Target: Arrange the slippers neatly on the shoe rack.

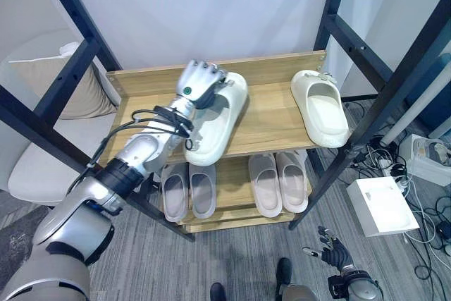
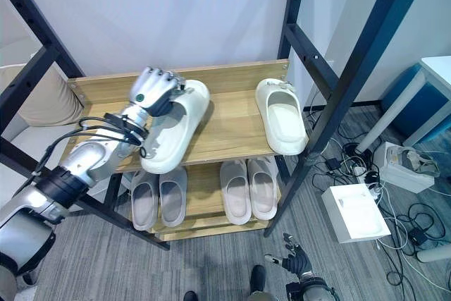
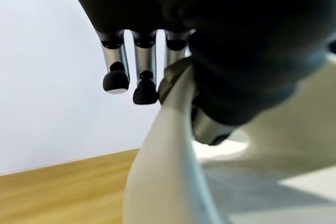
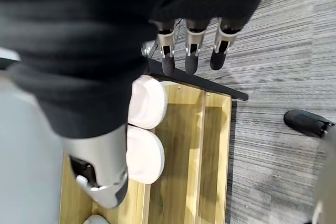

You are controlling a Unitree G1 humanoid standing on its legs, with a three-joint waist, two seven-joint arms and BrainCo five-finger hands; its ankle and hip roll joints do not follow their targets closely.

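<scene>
the wooden shoe rack (image 1: 275,128) has two shelves inside a black metal frame (image 1: 384,68). on the top shelf lie two cream slippers. the right cream slipper (image 1: 321,107) lies flat near the right edge, lying near to far along the shelf. the left cream slipper (image 1: 218,119) lies at a slant, its far end toward the middle of the shelf and its near end reaching over the shelf's front edge. the two are well apart, with bare wood between them.

on the lower shelf (image 1: 236,202) stand two pairs of pale grey slippers side by side: the left grey pair (image 1: 189,189) and the right grey pair (image 1: 278,182), each pair's two slippers touching or just beside one another. in the right wrist view the rounded ends of one pair (image 4: 144,129) show on the lower shelf's wood.

the left hand (image 1: 199,84) rests on the far part of the left cream slipper, fingers curled down over its strap. in the left wrist view the dark-tipped fingers (image 3: 116,80) hang just beyond the slipper's cream rim while the thumb sits on the other side of it, so the hand is clasped on that slipper.

the right hand (image 1: 331,252) hangs low at the near right, above the grey carpet floor (image 1: 232,259), well apart from the rack. its fingers (image 4: 190,51) are straight and relaxed, holding nothing.

on the floor to the right of the rack lies a white box (image 1: 384,206). to the left of the rack, a beige cushion (image 1: 60,79) rests on a pale seat.
</scene>
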